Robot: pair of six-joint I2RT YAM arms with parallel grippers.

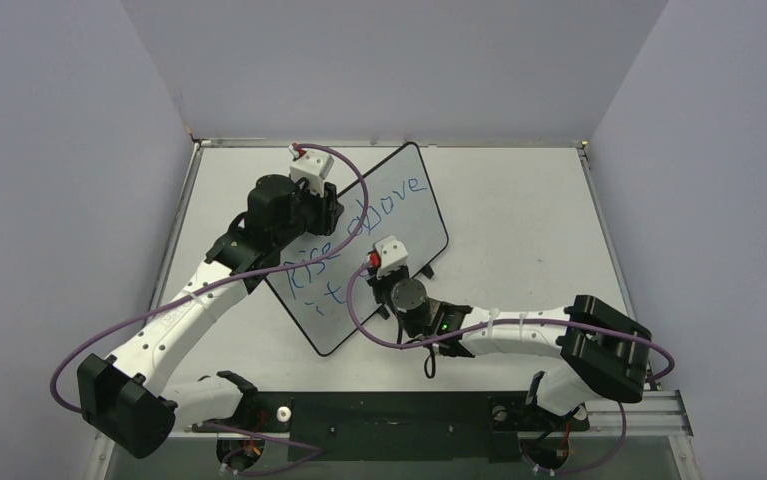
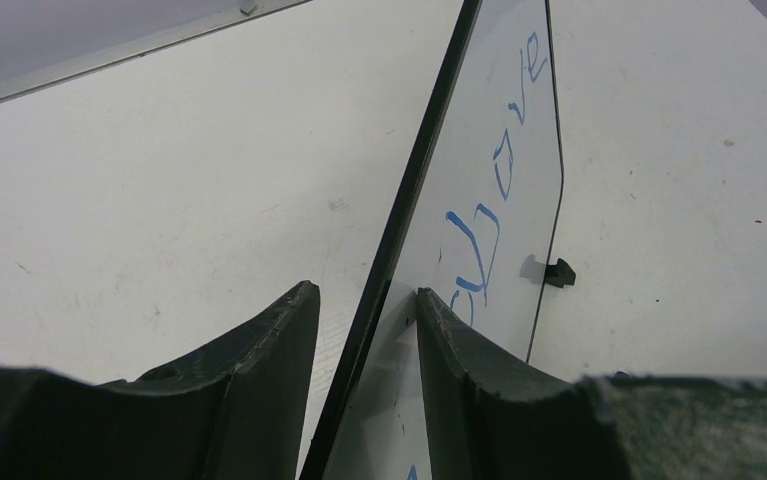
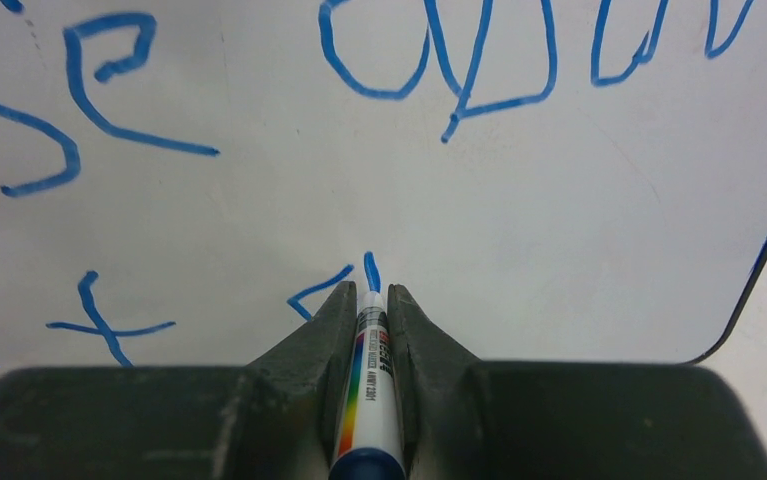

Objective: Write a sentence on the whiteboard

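Right gripper [image 3: 370,293] closed on blue marker [image 3: 371,385], long axis straight out toward whiteboard [image 3: 579,250] face, tip touching at a short stroke just right of "it", under "above" of the sentence [image 3: 499,103]; bare board rightward of tip. Left gripper [image 2: 367,293] astride whiteboard's top edge, jaws part-open, one finger against the written face, gap at the other.
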